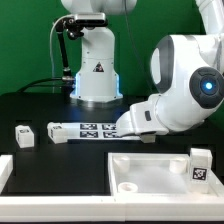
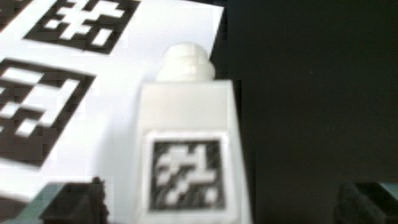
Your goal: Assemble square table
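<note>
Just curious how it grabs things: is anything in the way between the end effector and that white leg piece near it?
Nothing visible is. In the wrist view the leg block lies straight ahead of the open end effector, with no other part in the gap. The marker board lies alongside the leg block, not over it.

Backdrop: plain green wall [image 1: 28, 40] across the rear of the exterior view.
Counter: flat black matte counter [image 1: 35, 108], running from the foot of the wall to the near edge; it appears as dark ground in the wrist view.
Edge fixture: long white border rail [image 1: 4, 172] along the exterior view's front edge.
Light: even and diffuse, with soft shadows.
</note>
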Controlling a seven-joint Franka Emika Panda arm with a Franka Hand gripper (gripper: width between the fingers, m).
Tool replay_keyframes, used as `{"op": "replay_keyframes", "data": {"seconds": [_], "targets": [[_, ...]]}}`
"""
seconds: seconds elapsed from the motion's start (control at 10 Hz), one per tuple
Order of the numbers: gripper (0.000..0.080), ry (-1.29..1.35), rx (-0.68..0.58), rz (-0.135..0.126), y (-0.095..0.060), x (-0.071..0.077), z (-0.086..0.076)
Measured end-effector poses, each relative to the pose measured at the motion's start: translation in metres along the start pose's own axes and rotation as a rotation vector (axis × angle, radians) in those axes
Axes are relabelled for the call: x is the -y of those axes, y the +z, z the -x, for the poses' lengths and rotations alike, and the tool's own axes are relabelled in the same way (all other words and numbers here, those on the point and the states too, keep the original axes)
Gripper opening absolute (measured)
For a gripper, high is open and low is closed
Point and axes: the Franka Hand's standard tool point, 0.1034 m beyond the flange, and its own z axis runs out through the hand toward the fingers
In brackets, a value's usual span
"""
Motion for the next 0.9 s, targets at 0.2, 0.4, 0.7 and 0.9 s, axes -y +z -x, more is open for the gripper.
{"op": "replay_keyframes", "data": {"seconds": [0.2, 0.4, 0.7, 0.9], "targets": [[0.0639, 0.004, -0.001, -0.005, -0.0007, -0.0026, -0.0003], [0.0285, 0.005, -0.001, -0.007, -0.0006, -0.0033, -0.0003], [0.0289, 0.007, -0.001, -0.009, -0.0007, -0.0043, -0.0003], [0.0289, 0.008, -0.001, -0.010, -0.0007, -0.0050, -0.0003]]}}
